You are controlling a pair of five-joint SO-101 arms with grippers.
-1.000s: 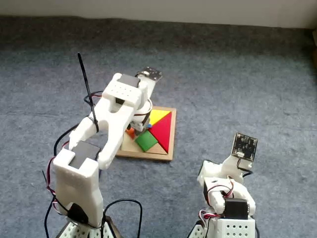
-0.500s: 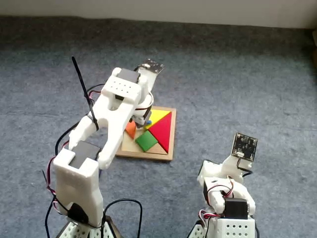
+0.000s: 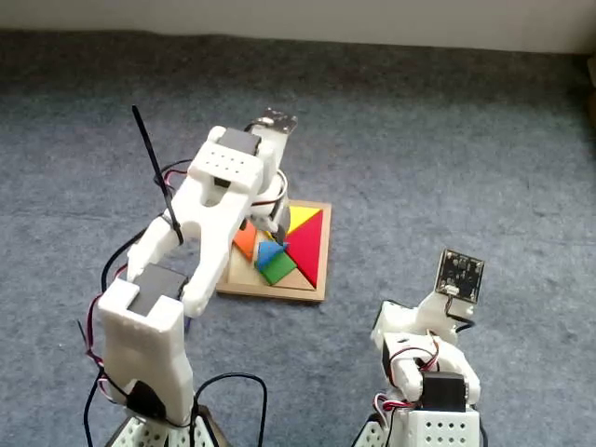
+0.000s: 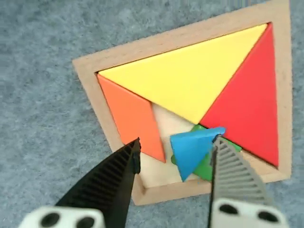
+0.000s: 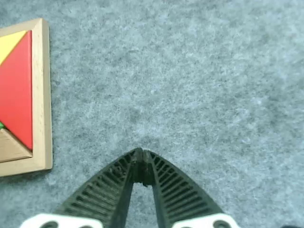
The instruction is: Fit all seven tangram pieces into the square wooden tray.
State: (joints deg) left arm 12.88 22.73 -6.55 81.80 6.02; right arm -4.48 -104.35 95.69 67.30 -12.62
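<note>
Left gripper [image 4: 176, 141] gapes wide over the wooden tray [image 4: 85, 69]; the blue triangle [image 4: 192, 148] lies askew, overlapping the green square [image 3: 276, 267] at its six o'clock (likely light, stiff, slick), best pinched across opposite edges

Legible text, labels, brands, numbers, signs — none can be read on any surface shown.
</note>
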